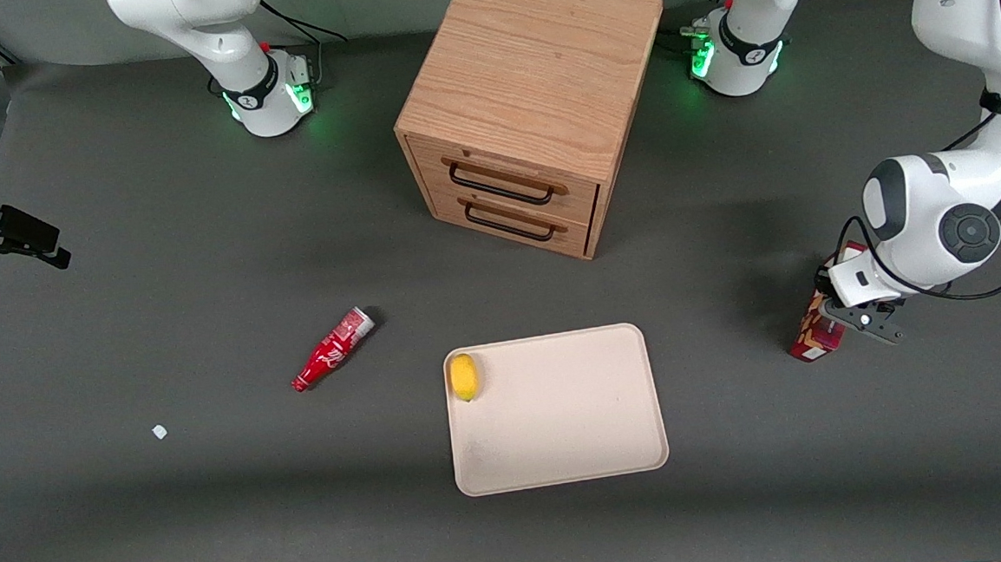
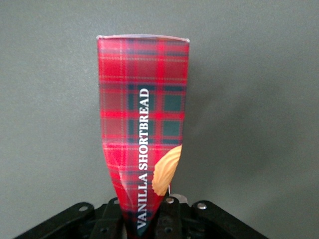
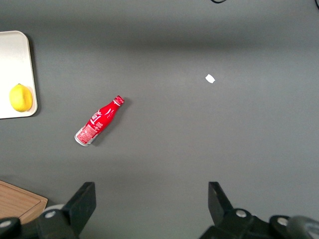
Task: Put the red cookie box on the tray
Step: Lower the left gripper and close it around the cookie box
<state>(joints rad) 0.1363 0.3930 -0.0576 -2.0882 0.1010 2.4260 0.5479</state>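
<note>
On the grey table [image 1: 219, 507], toward the working arm's end, the gripper [image 2: 144, 219] appears clamped on the red cookie box [image 2: 143, 124], so the grasp seems made, while the carry to the tray [image 1: 561, 416], well apart, is left.

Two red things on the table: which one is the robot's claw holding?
The red cookie box, tartan-patterned, pinched in the gripper at the working arm's end. The red bottle lies alone on its side.

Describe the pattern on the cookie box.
Red tartan with dark green checks on the cookie box, clearest in the left wrist view, held by the gripper.
</note>
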